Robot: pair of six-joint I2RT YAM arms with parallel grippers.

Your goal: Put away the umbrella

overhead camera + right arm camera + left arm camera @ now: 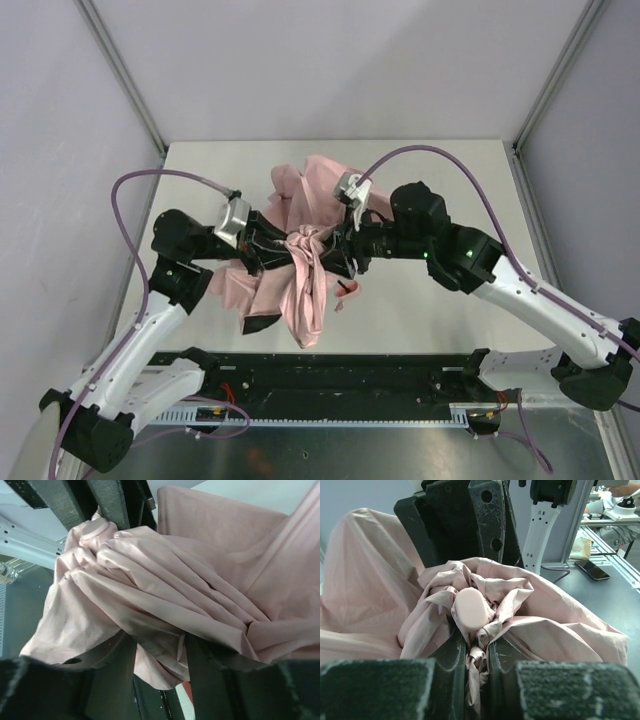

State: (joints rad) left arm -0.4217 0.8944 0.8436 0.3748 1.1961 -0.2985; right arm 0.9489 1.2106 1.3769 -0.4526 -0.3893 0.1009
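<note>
The pale pink umbrella (305,250) is held up crumpled above the middle of the table, its fabric bunched between both grippers. My left gripper (272,246) is shut on a gathered fold of the umbrella's fabric (476,667); the rounded pink cap (471,608) of the umbrella sits just beyond its fingers. My right gripper (345,248) is opening around the bunched fabric (160,650) from the other side. The two grippers face each other, almost touching. The shaft is hidden under fabric.
The table (420,180) is pale, with metal frame posts (125,70) at the back corners. A black rail (330,375) runs along the near edge between the arm bases. A small pink strap loop of the umbrella hangs just right of the fabric.
</note>
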